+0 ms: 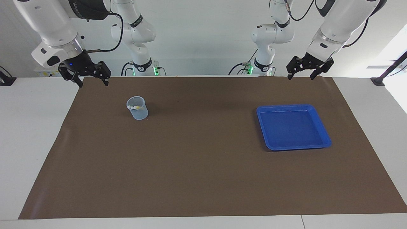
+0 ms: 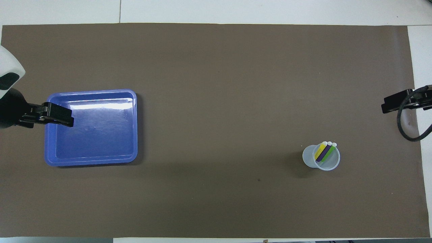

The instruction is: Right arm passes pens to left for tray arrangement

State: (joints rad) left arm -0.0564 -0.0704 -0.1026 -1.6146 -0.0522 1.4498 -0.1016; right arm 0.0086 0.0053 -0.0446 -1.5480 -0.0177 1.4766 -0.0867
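While nothing has been lifted yet, all three pens (image 2: 325, 151) standing together in the small translucent cup (image 2: 320, 158), yellow, purple and green side by side, pale ends up and leaning on the rim. Cup toward the right arm's end of the counter (image 1: 203, 178), on the brown mat (image 2: 216, 101). Blue tray (image 1: 324, 135) bare, well apart at the left arm's end.

Right hand (image 1: 92, 79) up in the air over the mat's edge by its own base, fingers spread wide, nothing held. Left hand (image 1: 302, 72) likewise raised near its own base, fingers parted and empty, waiting; from above, overlapping the tray's rim only by perspective.

Judging by looks: light, stiff, smooth plastic barrels, likely slippery under metal fingers. Packed close, so little room to slip a finger between neighbours. Best bet probably the upper barrel just under the pale end, coming down from above and taking an outer pen first. Cup light too, and liable to tip or slide if nudged. High grip also leaves the lower barrel free for the handover.
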